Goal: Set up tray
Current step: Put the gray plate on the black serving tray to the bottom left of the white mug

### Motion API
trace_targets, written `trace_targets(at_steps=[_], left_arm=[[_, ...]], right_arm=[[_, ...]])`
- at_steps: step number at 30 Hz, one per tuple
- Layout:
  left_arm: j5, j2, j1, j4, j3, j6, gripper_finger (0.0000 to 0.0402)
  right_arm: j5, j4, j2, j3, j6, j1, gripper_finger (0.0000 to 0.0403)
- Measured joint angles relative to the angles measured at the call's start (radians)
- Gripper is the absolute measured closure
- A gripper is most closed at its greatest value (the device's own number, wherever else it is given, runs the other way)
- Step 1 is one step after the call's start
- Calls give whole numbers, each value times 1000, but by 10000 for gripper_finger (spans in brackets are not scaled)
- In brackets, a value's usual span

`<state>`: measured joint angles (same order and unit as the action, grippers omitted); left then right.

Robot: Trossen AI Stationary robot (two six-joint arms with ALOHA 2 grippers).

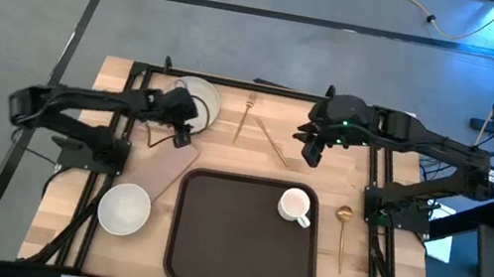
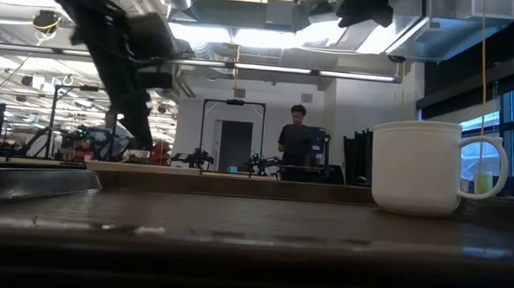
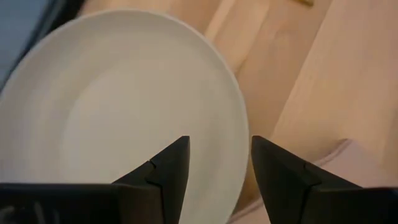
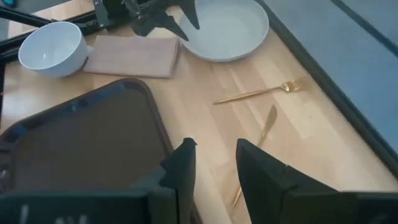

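Overhead, table-level, two wrist views

Dark brown tray [image 1: 229, 246], flat, table's near-centre

Blk arms [image 1: 80, 116], pointed dark pincers [image 3: 219, 167]

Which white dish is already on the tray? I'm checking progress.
Only the white mug, standing in the tray's right part. The white bowl sits on the table left of the tray, and the white plate lies beyond it.
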<state>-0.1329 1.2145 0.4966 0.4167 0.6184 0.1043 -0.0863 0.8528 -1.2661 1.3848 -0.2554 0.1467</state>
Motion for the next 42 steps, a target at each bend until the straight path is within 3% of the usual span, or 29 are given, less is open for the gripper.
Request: trace_targets(at_steps=[8, 17, 22, 29, 36, 42], left_arm=[[36, 209, 3, -11, 70, 37, 235], [25, 328, 5, -55, 74, 51, 240], [17, 329, 3, -56, 75, 67, 282], [-60, 322, -1, -59, 72, 139, 384], [-140, 286, -48, -15, 79, 165, 396], [-184, 214, -109, 123, 180, 167, 398]], right_arm=[[0, -8, 7, -17, -24, 0, 286], [0, -7, 6, -17, -23, 0, 286], [-1, -5, 6, -17, -21, 0, 286], [-2, -4, 6, -17, -19, 0, 286], [-1, -2, 6, -17, -21, 0, 286], [-1, -2, 6, -17, -24, 0, 286]])
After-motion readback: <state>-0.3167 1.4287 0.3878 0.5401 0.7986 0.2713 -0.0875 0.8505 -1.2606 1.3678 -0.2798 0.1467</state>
